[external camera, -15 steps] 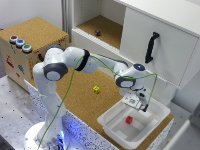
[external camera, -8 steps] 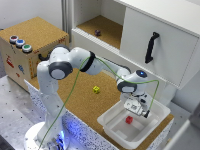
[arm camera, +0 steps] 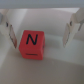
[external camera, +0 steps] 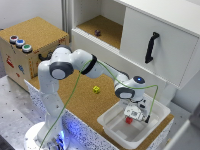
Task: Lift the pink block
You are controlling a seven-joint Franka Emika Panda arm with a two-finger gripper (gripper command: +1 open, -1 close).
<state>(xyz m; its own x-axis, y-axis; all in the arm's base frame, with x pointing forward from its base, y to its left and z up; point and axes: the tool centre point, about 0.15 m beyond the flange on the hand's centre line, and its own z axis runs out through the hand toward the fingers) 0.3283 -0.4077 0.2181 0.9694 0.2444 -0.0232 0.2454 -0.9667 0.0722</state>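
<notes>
Pink block: small reddish-pink cube (arm camera: 32, 43) with a black letter N on its face, resting on the floor of the shallow white plastic tray (external camera: 111, 125).
Hard to make out: in the exterior view only a red patch (external camera: 129, 120) shows under the wrist; contact with the fingers unclear.
Gripper: two pale fingers (arm camera: 39, 29) spread apart, still above the cube, gaps visible on both sides.
Arm: white jointed arm (external camera: 102, 70) stretched from its base, wrist bent down over the tray.
Around: yellow spotted cube (external camera: 96, 89) on the cork tabletop (external camera: 85, 97), well apart; small dark block (external camera: 98, 33) inside the open white cabinet (external camera: 150, 37); cork-topped box with coloured buttons (external camera: 30, 42) behind.
</notes>
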